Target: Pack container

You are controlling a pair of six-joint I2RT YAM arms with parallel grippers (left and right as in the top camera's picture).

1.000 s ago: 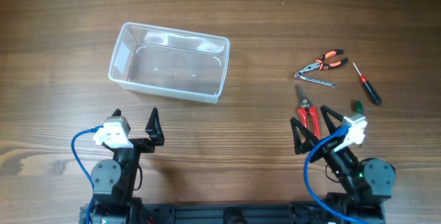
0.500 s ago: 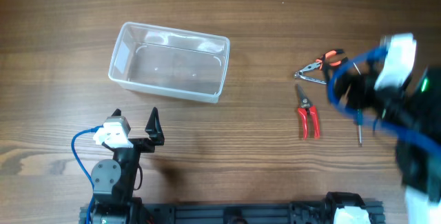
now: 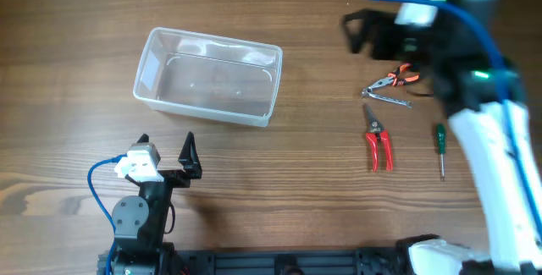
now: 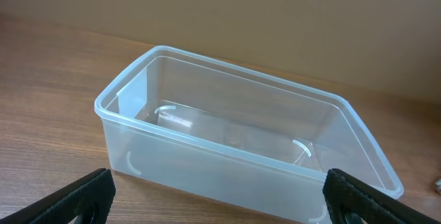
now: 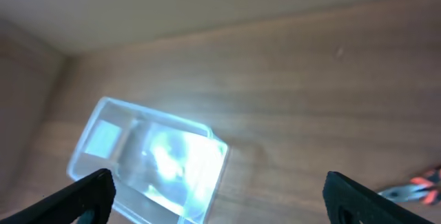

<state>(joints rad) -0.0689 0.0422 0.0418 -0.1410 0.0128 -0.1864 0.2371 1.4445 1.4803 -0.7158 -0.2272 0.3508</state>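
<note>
Clear plastic, thin-walled and glossy, forms the container [image 3: 148, 62], a rectangular tub with rounded corners and a rolled rim. It sits upright, mouth up, on the left half of the worktop [image 3: 68, 21], a brown wood-grain surface with long streaks running side to side. From the left wrist view, faint curved moulding marks show on its floor and light glints along the rim.

Right of the tub, well apart from it, lie several tools. The pliers [image 3: 405, 74] have orange-and-black grips, and their bare metal ends point towards the tub. The snips [image 3: 378, 144] have red handles and a short steel beak. The slim screwdriver [image 3: 439, 146] has a green handle and a thin shaft.

The left hand [image 3: 166, 140] sits low at the near edge, its black tapered fingers spread wide and aimed at the tub's long side, with a blue cable [image 3: 95, 186] looping beside its white wrist block. The right arm reaches far out over the tools, blurred in the overhead view. The right hand [image 5: 217, 186] is raised above the worktop and angled towards the container, its two dark fingertips held wide apart
</note>
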